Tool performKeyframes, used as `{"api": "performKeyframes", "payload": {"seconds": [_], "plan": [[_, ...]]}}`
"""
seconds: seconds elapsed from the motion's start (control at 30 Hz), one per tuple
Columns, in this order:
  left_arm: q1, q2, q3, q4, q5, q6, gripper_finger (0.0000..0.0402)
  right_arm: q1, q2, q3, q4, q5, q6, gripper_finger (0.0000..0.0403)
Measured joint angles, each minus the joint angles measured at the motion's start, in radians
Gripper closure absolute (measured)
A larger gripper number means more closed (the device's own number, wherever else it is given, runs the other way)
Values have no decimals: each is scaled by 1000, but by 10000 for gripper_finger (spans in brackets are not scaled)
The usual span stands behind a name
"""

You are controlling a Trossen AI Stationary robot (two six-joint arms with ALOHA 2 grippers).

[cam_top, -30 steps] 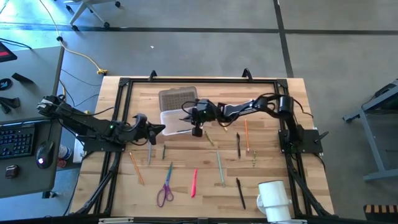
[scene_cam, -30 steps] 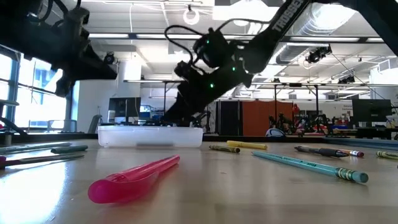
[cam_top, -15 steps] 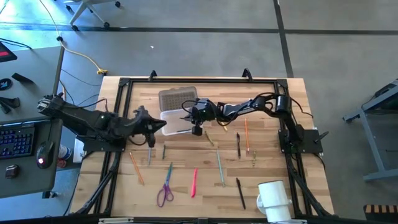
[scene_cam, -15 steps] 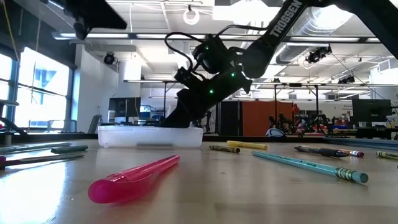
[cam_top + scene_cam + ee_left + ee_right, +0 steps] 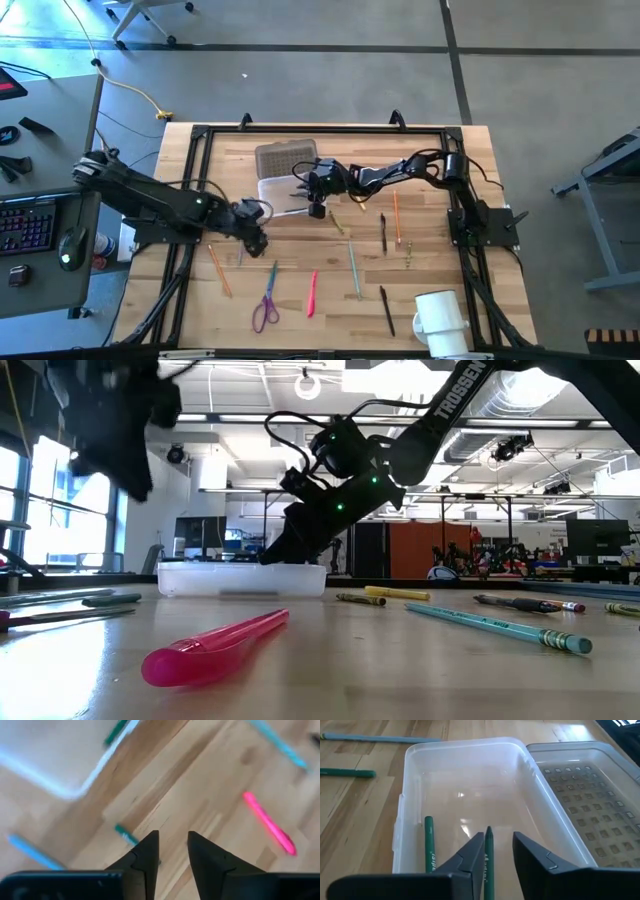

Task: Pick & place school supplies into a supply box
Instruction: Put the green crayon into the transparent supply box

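Right gripper [image 5: 495,851] is positioned over the near rim of the supply box [image 5: 415,755], fingers parted, with a green pencil [image 5: 488,857] lying between them; contact cannot be confirmed. A second green pencil [image 5: 429,851] lies inside the box just beside it. Left gripper [image 5: 172,851] hovers over the wooden table [image 5: 210,785], fingers apart and empty, a short green pencil [image 5: 126,834] just ahead, a pink pen [image 5: 269,822] well apart.

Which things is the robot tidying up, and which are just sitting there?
For the job: clear box with two green pencils inside; pink pen, scissors, teal pencil, black pens, orange pencil.

Just lying about: white mug, grey lid.
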Motion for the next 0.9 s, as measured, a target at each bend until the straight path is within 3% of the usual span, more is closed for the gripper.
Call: {"api": "performKeyframes", "payload": {"seconds": [0.1, 0.47, 0.77, 0.9], "plan": [[0, 87, 0, 1, 40, -126, 259, 0, 0, 0, 0, 0, 0, 313], [0, 376, 0, 30, 40, -303, 259, 0, 0, 0, 0, -4, -1, 313], [0, 405, 2, 48, 43, -313, 259, 0, 0, 0, 5, -7, 0, 316], [0, 405, 3, 13, 43, -249, 264, 1, 0, 0, 8, -22, 0, 319]]}}
